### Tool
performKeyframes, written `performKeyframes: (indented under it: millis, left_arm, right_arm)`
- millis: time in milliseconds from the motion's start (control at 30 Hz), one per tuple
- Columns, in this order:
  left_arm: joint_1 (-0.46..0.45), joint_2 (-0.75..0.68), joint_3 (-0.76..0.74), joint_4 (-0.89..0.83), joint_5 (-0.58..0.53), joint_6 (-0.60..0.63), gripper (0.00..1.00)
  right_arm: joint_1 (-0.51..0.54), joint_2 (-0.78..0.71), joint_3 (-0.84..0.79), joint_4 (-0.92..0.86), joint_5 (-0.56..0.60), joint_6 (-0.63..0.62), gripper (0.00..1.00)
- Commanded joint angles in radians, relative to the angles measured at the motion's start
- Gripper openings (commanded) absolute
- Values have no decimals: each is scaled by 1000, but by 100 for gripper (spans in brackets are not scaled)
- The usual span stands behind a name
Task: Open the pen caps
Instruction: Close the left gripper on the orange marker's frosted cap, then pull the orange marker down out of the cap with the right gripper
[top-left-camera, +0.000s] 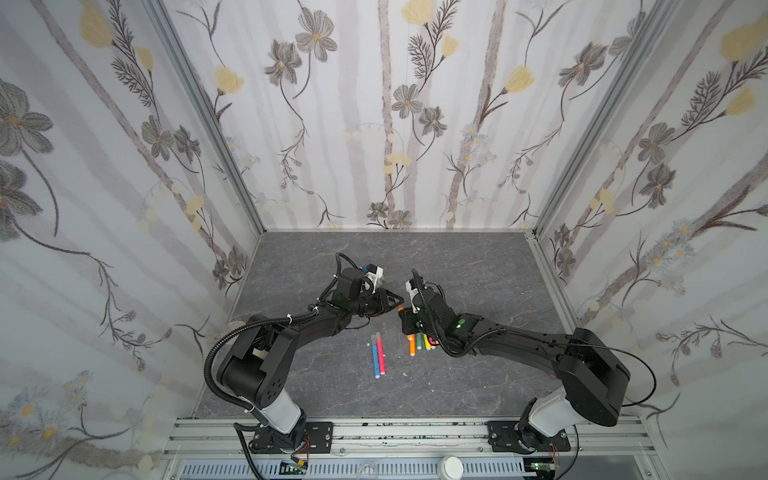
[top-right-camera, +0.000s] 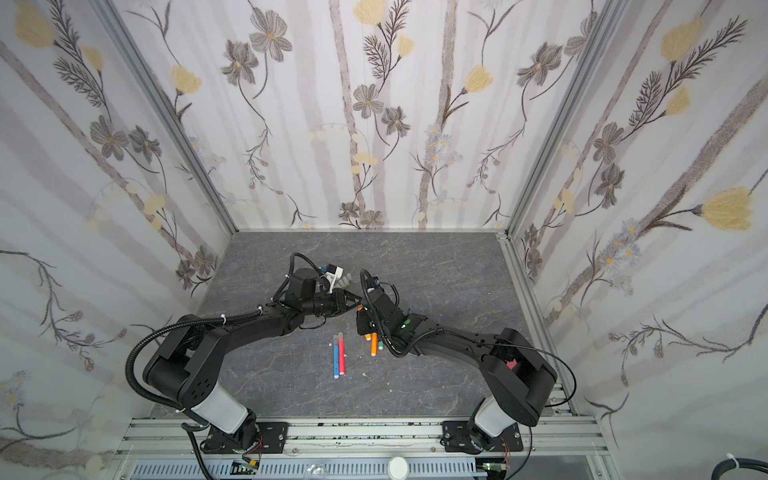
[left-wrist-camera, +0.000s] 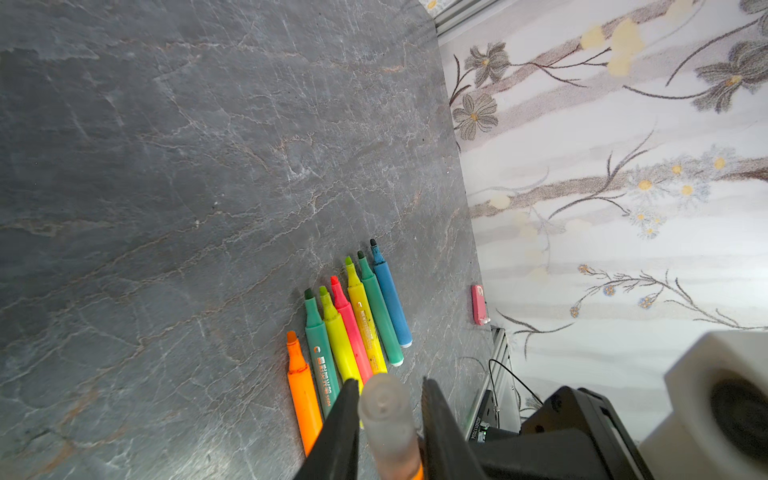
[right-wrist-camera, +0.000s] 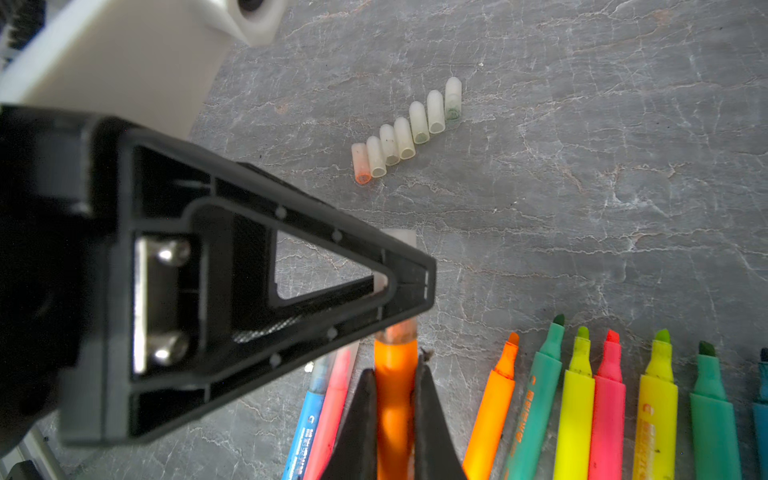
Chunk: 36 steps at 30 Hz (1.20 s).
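Fingers (right-wrist-camera: 358, 419) of the right gripper (right-wrist-camera: 395, 365) pinched the orange pen (right-wrist-camera: 395, 424) at mid-table while the left gripper (left-wrist-camera: 388, 380) bracketed its cap (left-wrist-camera: 386, 411), clamping unclear; pulling before a firm grip could let the jaws slide off, leaving it capped.

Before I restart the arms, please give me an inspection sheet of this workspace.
Surface: grey veined table, no spills seen.
Job's things: seven uncapped pens in a row; seven loose caps in a row; two capped pens.
Clutter: small pink block by the wall; white specks.
Grippers: right gripper shut on orange pen; left gripper astride its cap, grip unclear.
Cables: black hose on left arm; thin cable on right arm.
Surroundings: floral walls; aluminium rail.
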Motion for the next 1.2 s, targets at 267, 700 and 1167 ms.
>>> performKeyframes:
  millis: [267, 700, 1167]
  left_arm:
    - [0, 6, 23, 35, 20, -1, 14]
    - [-3, 37, 42, 32, 16, -1, 24]
    - [-5, 39, 49, 36, 23, -4, 2]
  right_arm:
    - [-4, 2, 8, 40, -3, 1, 0]
    - [-6, -2, 14, 40, -14, -1, 0]
    - [-7, 4, 10, 42, -16, 0, 1]
